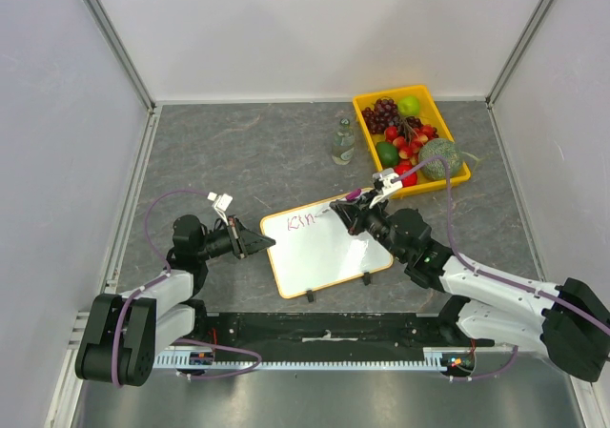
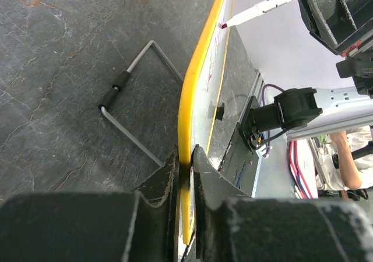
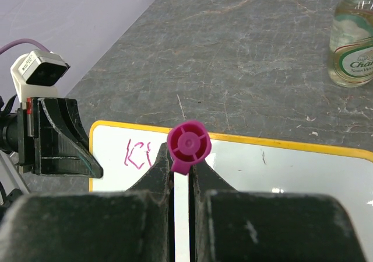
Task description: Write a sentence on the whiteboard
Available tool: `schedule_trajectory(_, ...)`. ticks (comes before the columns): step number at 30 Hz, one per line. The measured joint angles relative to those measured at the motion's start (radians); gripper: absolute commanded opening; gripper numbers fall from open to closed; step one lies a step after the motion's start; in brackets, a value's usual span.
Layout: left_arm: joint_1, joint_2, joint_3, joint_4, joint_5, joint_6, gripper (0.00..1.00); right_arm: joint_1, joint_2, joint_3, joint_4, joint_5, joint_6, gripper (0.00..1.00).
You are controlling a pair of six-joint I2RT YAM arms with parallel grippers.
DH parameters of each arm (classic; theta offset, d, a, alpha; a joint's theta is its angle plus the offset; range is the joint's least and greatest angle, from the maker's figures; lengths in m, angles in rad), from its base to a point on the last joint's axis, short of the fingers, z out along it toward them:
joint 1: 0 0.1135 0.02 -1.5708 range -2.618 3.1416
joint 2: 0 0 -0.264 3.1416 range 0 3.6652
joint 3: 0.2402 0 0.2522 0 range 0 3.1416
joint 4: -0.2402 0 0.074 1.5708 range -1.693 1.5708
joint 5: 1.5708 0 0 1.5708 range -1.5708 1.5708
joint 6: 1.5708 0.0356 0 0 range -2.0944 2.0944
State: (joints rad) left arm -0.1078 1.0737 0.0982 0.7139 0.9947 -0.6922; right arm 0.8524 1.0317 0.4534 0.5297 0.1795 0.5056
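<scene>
Three letters, roughly "Kin", are all that shows of the thin purple-pink handwritten sentence (image 1: 301, 222). They sit near the far left corner of the flat white rectangular whiteboard with a thin yellow-orange rim (image 1: 329, 252), which lies mid-table between the two arms.

Left gripper (image 1: 259, 242): clenched on the board's left short edge, the rim pinched between both fingers in the left wrist view.

Right gripper (image 1: 367, 216): clamped around a white-barrelled marker with a magenta end cap (image 3: 188, 145), its tip apparently on the board just right of the last letter.

Governing relation: the board's long axis runs left to right, skewed slightly toward the far right. Blank surface extends right of the tip and nearer than it.

Judgement: the task is at an early stage. The next strokes call for rightward travel along that axis, and only the right arm is placed to write.

Risk: the board may slip if the left pinch loosens.
</scene>
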Motion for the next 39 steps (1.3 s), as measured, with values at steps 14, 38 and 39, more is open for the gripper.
schedule_trajectory(14,0.0,0.0,0.0,0.0,0.001,0.0,0.02,0.0,-0.01,-0.001,-0.026,-0.034,0.0,0.0)
schedule_trajectory(38,0.0,0.006,0.0,0.007,0.002,0.0,0.02,-0.005,-0.058,-0.005,-0.079,0.003,-0.019,0.0)
schedule_trajectory(39,0.0,0.006,0.0,0.008,0.002,0.0,0.02,-0.006,-0.06,-0.005,-0.079,0.005,-0.019,0.0)
